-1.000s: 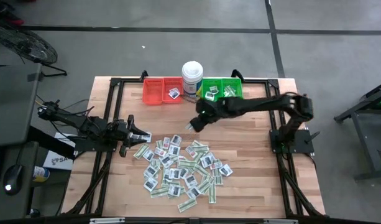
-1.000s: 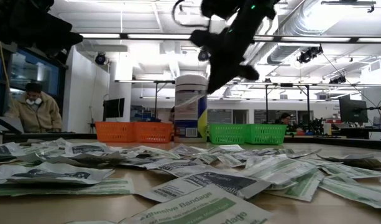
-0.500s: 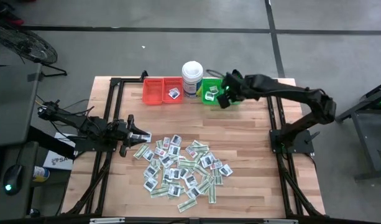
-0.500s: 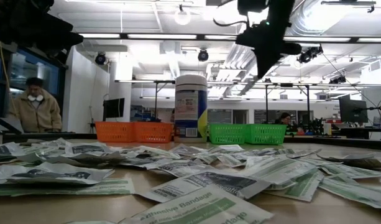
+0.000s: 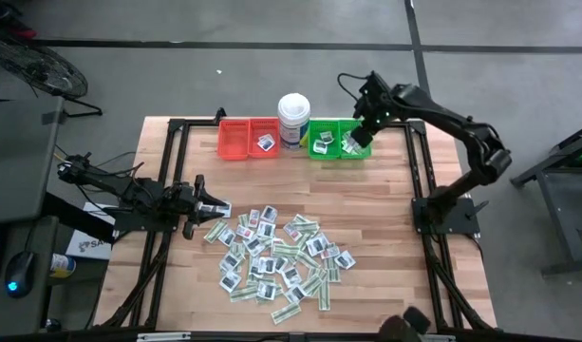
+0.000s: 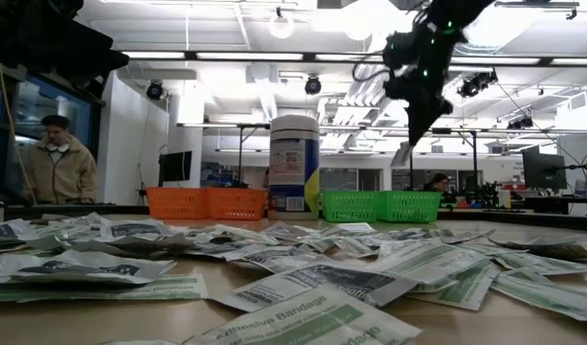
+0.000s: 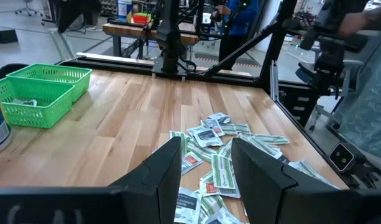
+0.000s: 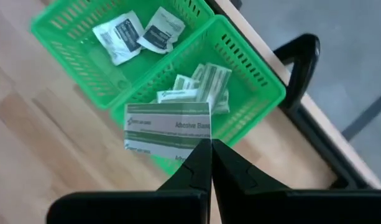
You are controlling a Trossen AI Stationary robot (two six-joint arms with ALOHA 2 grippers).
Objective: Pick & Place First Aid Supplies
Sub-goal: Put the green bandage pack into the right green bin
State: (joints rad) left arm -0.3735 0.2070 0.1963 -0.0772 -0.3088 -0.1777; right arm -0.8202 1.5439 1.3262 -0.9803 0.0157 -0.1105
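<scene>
Several first aid supplies, square white packets and green-and-white strips, lie flat in a pile (image 5: 276,256) on the middle of the wooden table. My right gripper (image 5: 358,144) hangs over the green bin (image 5: 328,122) at the far edge, shut on one green-and-white strip packet (image 8: 167,127). The bin's two compartments hold strips (image 8: 202,84) and square packets (image 8: 137,31). My left gripper (image 5: 215,207) stands level at the pile's left side, open, with nothing between its fingers (image 7: 168,168). My right gripper pinches the strip packet between its two fingers at one end (image 8: 199,140), on its edge. The fingers come from above, slanting down. The packet is lifted clear and hangs at the fingertips (image 6: 401,156) over the green bin's compartment of strips.
A red bin (image 5: 248,138) with one packet and a tall white tub (image 5: 293,119) stand left of the green bin along the far edge. Bare wood lies between the bins and the pile. A person (image 6: 56,163) stands in the room beyond the table.
My right gripper has swung from above the pile's far side toward the table's far right, rising a little and rolling at the wrist, and now hangs over the green bin. The strip packet has travelled with it, clear of the table.
</scene>
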